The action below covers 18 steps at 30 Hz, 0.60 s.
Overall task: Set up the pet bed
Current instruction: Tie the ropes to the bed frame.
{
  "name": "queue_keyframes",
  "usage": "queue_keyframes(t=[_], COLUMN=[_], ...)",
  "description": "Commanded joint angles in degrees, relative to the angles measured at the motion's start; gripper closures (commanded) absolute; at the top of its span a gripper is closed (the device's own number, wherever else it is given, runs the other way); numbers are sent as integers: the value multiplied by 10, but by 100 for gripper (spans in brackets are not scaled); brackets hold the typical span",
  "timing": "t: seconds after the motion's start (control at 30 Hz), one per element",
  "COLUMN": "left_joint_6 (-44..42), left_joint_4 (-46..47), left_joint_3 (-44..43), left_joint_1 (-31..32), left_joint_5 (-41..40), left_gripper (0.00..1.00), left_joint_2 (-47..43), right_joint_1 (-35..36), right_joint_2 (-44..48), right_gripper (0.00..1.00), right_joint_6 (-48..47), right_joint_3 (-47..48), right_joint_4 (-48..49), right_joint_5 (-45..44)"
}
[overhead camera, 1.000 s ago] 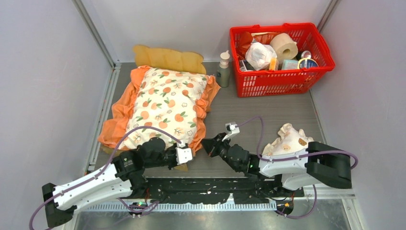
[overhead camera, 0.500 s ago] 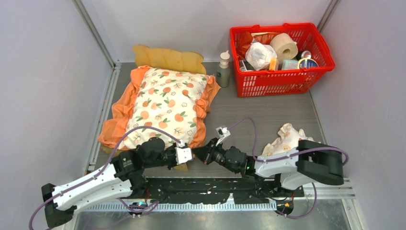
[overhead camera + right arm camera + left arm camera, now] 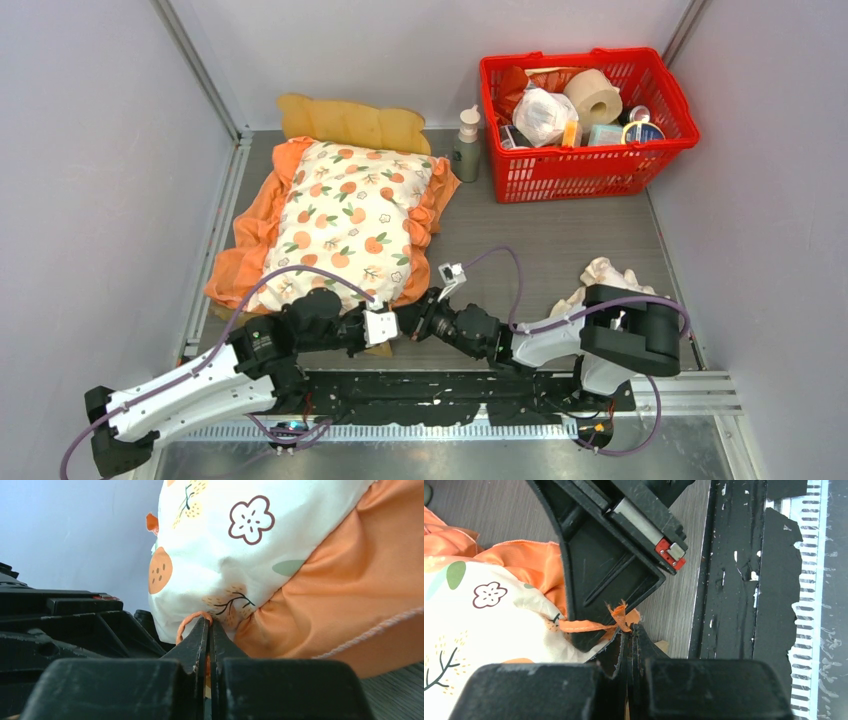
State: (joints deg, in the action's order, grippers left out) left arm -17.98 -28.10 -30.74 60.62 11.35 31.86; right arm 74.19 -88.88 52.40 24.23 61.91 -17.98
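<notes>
The right gripper (image 3: 209, 625) has swung toward 9 o'clock, meeting the left gripper (image 3: 630, 630) at the cushion's (image 3: 350, 215) near corner; both jaws closed, pinching an orange tie (image 3: 616, 617).

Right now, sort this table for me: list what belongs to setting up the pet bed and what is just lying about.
Job: pet bed (headboard showing), orange-print cushion on it, orange tie pinched by left claw and right claw, frilled pillow.
Lying about: red basket with toilet roll and other bits, pump bottle beside it.

Matt padded pet bed (image 3: 350, 122), smooth cloth cushion (image 3: 350, 215).
</notes>
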Motion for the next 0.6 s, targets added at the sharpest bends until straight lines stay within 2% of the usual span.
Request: queue_keyframes(t=[0.0, 0.37, 0.57], left_joint_6=[9, 4, 0], left_joint_4=[44, 46, 51], left_joint_3=[-21, -17, -16], left_joint_1=[1, 1, 1], left_joint_5=[43, 40, 35], left_gripper=[100, 100, 100], left_joint_2=[-14, -19, -14], right_joint_1=[3, 4, 4], right_joint_2=[-17, -26, -51], right_gripper=[95, 95, 95], right_joint_6=[12, 14, 61], right_joint_3=[22, 18, 10], right_joint_4=[49, 57, 81], right_joint_5=[-20, -45, -31])
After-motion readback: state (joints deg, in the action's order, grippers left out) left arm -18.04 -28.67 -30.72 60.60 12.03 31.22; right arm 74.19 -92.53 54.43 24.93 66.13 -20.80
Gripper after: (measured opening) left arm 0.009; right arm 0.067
